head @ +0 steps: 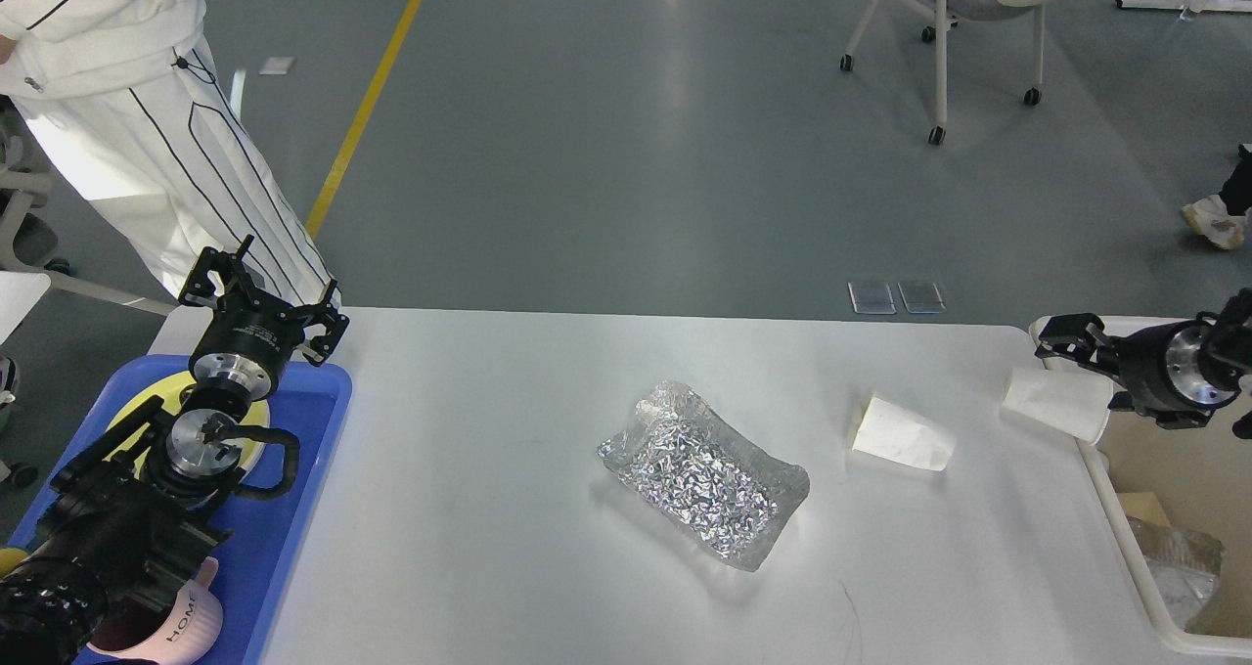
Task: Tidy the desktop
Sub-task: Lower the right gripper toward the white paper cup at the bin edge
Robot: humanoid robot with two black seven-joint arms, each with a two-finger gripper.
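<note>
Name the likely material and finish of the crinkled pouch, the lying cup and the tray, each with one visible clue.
Pouch: likely metallised foil film, shiny; its creases glint silver.
Lying paper cup: apparently paper, matte white; thin wall, no shine.
Tray: probably moulded plastic, smooth blue; rounded raised rim.

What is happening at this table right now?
A two-armed robot is clearing a white desktop. Its right gripper is open beside a paper cup at the beige bin. Its left gripper, open and empty, hovers over the blue tray. A second paper cup and a crinkled foil bag lie on the table.
</note>
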